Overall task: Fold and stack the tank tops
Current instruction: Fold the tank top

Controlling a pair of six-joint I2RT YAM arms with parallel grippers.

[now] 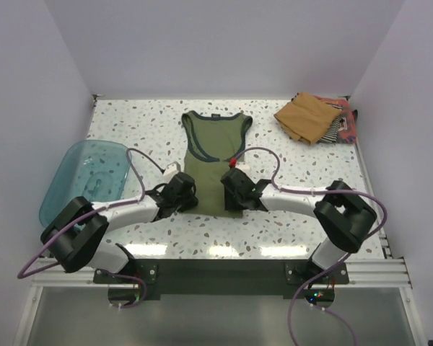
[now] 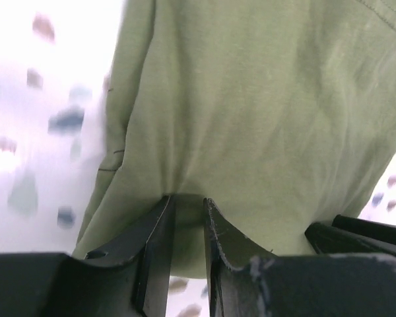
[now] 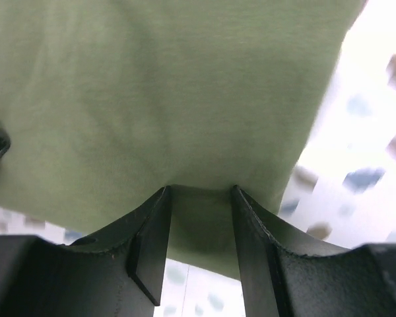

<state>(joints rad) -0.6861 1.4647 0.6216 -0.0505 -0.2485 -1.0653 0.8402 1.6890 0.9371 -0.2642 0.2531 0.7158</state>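
The left gripper (image 2: 188, 198) had its jaws drawn close together on the near hem of the olive green tank top (image 1: 213, 155), with creases in the cloth running into the narrow gap between them. The right gripper (image 3: 201, 188) stood with a wider gap, and the same hem lay loose between its fingers, so it was not clamped on the cloth. Both grippers sat side by side at the bottom edge, the left near the left corner, the right near the right one. The rest of the garment lay flat in the middle of the speckled table (image 1: 310, 166), its neckline towards the far wall. At the far right corner lay a heap: a tan-brown tank top (image 1: 307, 115) over a striped one (image 1: 335, 128) and a reddish one (image 1: 350, 126). A teal tub (image 1: 86, 173) stood at the left edge.
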